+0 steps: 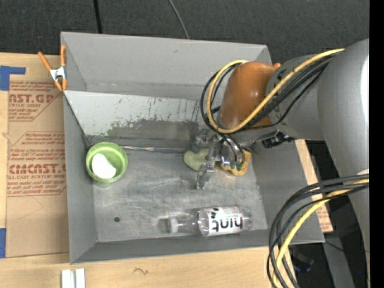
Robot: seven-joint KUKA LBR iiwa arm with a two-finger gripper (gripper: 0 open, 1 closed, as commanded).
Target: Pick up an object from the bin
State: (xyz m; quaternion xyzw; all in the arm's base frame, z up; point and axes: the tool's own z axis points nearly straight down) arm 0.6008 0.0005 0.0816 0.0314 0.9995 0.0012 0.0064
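The bin [150, 59] is grey metal with sloping walls. Its back wall is streaked with dark scuffs and its floor is scratched and dull, with one small dark spot near the front left. It stands on a pale wooden table [180, 270]. Beyond its far rim lies dark floor [270, 11], crossed by a thin black cable.

The arm [345, 95] comes in from the right, with an orange cover [246, 92] at the wrist and yellow-and-black cables [211, 98] looped round it. The pincer [209, 164] is low over the bin floor, right of centre and toward the back wall. Whether it is open or closed, or has hold of anything, cannot be told.

A pale green lump [193, 159] lies just at the pincer's left side. A small yellow thing [240, 165] lies just to its right.

A green cup [123, 159] stands well apart at the left wall, with a white lump [105, 168] in it. A clear bottle [210, 222] with a black-lettered label lies on its side along the front wall.
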